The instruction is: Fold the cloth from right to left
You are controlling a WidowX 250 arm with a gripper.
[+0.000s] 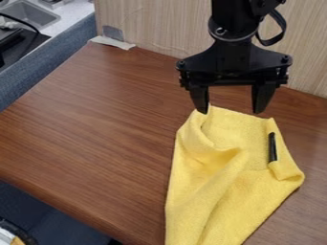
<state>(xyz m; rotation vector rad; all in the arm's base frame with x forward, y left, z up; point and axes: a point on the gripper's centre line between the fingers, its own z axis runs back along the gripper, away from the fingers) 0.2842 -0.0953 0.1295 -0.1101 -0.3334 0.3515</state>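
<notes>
Both fingers of the black two-finger gripper (230,112) stand wide apart, holding nothing, at the far edge of the crumpled yellow cloth (239,191) on the brown wood-grain table (96,129). If they close too high, I think they may miss this low edge; with a shallow pinch, the loose folds could bunch and slide leftward instead of turning over.

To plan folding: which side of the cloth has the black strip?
The picture's right side of the yellow cloth has the black strip; the left has none.
</notes>
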